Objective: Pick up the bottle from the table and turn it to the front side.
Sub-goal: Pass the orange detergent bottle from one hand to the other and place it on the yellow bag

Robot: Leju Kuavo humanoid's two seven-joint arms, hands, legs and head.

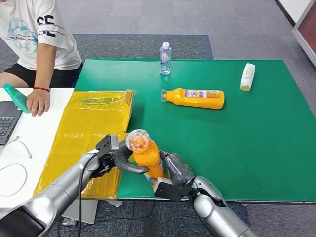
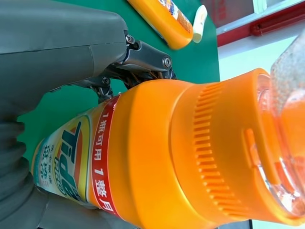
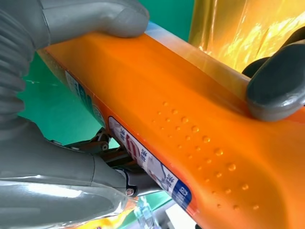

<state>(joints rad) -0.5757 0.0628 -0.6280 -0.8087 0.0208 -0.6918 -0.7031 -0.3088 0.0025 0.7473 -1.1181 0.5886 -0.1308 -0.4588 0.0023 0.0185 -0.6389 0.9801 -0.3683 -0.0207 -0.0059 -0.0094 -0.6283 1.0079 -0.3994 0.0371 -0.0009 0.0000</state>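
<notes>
Head view counts two orange detergent bottles, one small clear water bottle (image 1: 166, 58), and one white bottle (image 1: 248, 76), all on or above the green mat (image 1: 238, 148). One yellow plastic sheet (image 1: 87, 128) covers the mat's left end. The held orange bottle (image 1: 148, 157) is off the mat at its near edge, between both hands. Its long axis is close to upright, tipped a little, with the clear cap (image 1: 137, 139) up and toward the camera and the base down toward the right hand (image 1: 175, 173). The left hand (image 1: 118, 159) grips the upper body just under the cap, fingers wrapped around it. The right hand holds the lower body, thumb on one side and fingers on the other; how tightly it clamps is hard to judge there. From the left wrist, the label (image 2: 72, 162) faces that camera, and dark fingers (image 2: 144, 59) lie along the far side. The second orange bottle (image 1: 195, 98) lies flat mid-mat, cap pointing left. A person's hand (image 1: 38, 101) rests on the white table (image 1: 22, 163) beside a teal object (image 1: 17, 97).
</notes>
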